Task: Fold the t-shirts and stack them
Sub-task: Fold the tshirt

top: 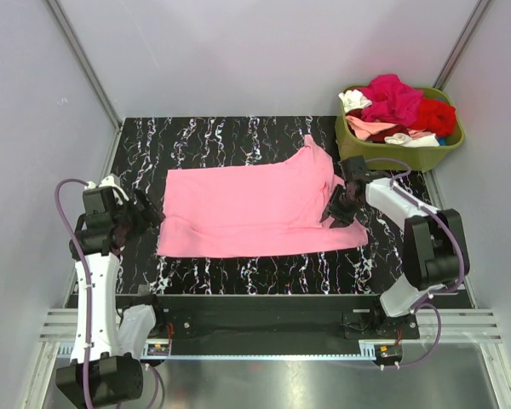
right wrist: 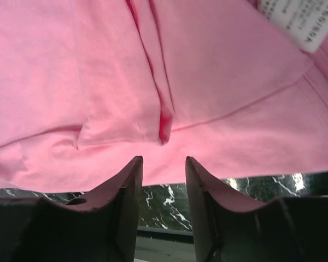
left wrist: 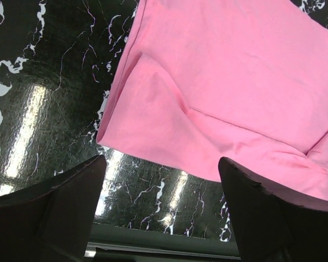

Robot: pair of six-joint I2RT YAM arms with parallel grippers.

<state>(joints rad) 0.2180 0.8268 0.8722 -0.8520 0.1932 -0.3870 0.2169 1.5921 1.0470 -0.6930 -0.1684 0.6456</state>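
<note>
Pink tee flat btwn L gripper & R gripper, near both.

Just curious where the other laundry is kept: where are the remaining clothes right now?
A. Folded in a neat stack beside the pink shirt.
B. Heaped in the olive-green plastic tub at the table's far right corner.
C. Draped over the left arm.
B: the crumpled magenta, red, pale pink and white clothes sit heaped in the olive-green plastic tub, while the pink cloth t-shirt lies spread on the black marbled table.
</note>
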